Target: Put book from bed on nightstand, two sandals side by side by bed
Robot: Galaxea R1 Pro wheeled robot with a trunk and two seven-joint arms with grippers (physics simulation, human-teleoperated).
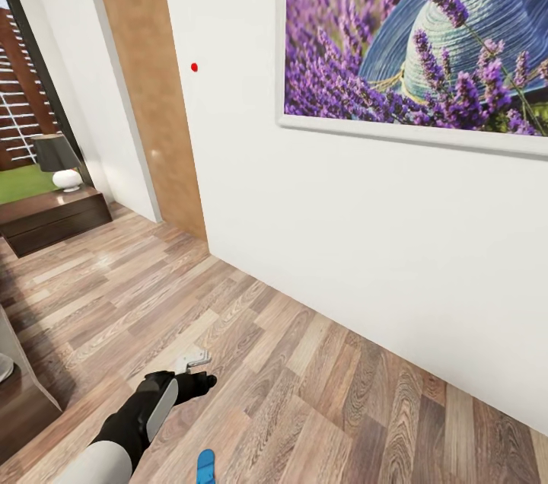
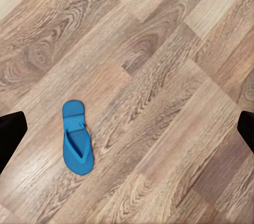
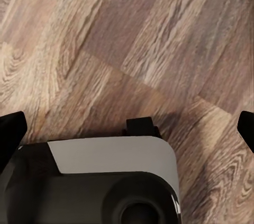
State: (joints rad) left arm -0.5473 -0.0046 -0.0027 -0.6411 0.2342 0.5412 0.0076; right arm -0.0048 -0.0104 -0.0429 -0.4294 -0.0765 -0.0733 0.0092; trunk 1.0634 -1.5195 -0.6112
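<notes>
Blue sandal (image 2: 77, 138) lies flat on the wooden floor (image 2: 159, 49), beneath the wide-spread, empty left claw (image 2: 127, 134), apparently awaiting pickup.

Open wood floor (image 2: 159, 76) around the lone sandal (image 2: 77, 139), jaws wide apart.

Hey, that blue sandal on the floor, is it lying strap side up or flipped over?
Strap side up. The sandal lies flat on the wooden floor, with its thin blue straps showing on top.
</notes>
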